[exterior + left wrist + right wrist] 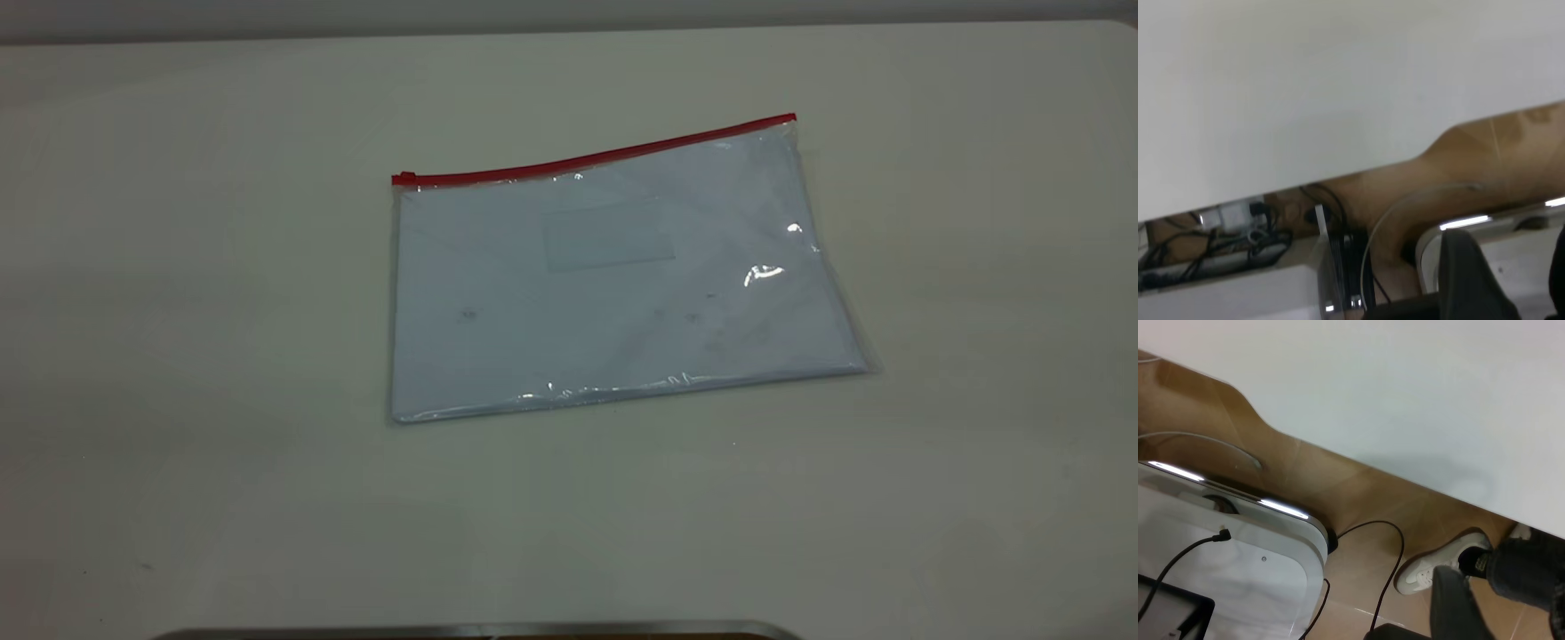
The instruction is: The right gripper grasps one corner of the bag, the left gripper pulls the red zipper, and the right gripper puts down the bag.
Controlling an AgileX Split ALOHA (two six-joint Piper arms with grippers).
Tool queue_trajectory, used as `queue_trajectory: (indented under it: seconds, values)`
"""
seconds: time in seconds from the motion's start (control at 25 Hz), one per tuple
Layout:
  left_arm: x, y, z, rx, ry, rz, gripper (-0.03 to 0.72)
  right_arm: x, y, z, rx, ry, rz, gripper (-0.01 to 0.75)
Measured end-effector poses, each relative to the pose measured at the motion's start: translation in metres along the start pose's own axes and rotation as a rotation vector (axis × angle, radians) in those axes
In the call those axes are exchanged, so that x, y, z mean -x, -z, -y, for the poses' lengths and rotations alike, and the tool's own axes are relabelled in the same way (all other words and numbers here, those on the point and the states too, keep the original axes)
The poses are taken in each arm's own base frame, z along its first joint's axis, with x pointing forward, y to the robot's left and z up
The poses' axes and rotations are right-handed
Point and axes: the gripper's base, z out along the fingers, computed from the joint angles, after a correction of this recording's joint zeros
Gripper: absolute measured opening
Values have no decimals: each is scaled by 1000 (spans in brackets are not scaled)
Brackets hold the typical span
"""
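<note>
Waiting to start, I have both arms parked off the bench (178, 356), and both tools are part open. The bag (613, 284) lies flat, well away. Next, probably, my right tool takes the corner (787, 124) ending the red zipper (596, 160).

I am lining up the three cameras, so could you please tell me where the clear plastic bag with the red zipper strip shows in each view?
Exterior view: the flat clear plastic bag lies on the pale table, centre of the picture, its red zipper strip along the far edge, slider at the left end.
Left wrist view: not in it.
Right wrist view: not in it.
Shared landmark: the pale table top shows in all three.
</note>
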Motion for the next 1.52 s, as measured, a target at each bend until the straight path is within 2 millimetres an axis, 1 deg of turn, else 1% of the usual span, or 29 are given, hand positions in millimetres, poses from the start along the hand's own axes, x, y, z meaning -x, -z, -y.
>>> queue_trajectory:
  seconds: [0.48,0.64,0.76,0.92,1.04,1.28,1.36,1.52]
  values:
    - [-9,9,4,-6,2,105,369,-1,1,0,1,0,3,385]
    - [-12,11,5,-3,0,126,369,-5,7,2,0,-27,58,385]
    - [-16,14,6,3,-3,166,369,-16,20,9,-37,-128,157,385]
    - [-25,20,7,14,-8,239,369,-36,38,14,-119,-259,316,385]
    - [-32,24,9,24,-13,300,369,-52,48,12,-168,-313,426,385]
    - [-49,31,12,43,-24,421,369,-81,61,1,-214,-323,636,385]
    - [-52,31,13,44,-25,426,369,-85,62,0,-215,-321,651,385]
    - [-52,31,13,44,-25,425,369,-85,61,-1,-206,-321,648,385]
